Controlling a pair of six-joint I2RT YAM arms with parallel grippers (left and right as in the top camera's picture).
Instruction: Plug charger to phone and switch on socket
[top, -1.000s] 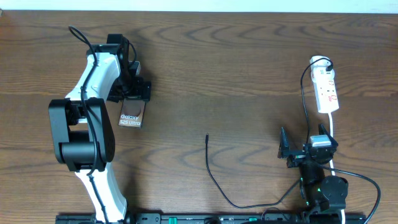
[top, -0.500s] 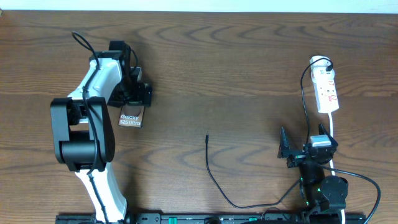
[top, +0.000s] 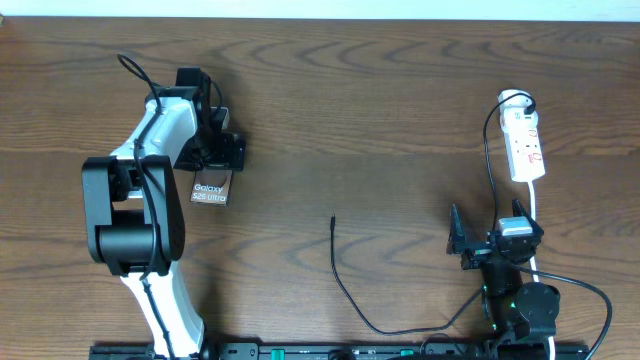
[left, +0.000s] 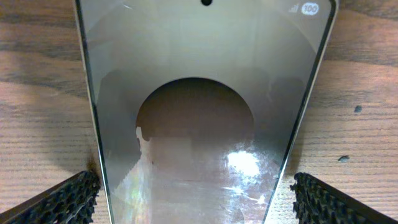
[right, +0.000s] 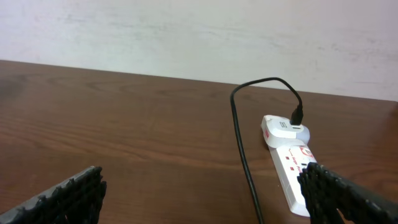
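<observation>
At surface (top: 400, 100) left, our released left end effector (left: 196, 194) straddles the phone (top: 211, 188); it's rigid, slick glass, so we'd pinch its long edges, while the right end effector (right: 205, 193) hangs released near the limp charger (top: 345, 290).

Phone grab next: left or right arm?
Left. The left gripper hangs open over the phone, with its fingers either side of it in the wrist view. The right gripper sits open far off, by the socket.

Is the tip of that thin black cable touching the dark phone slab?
Apart. The overhead view shows the thin black charger cable's plug tip lying well right of the dark rectangular phone, with bare brown wooden table between them.
</observation>
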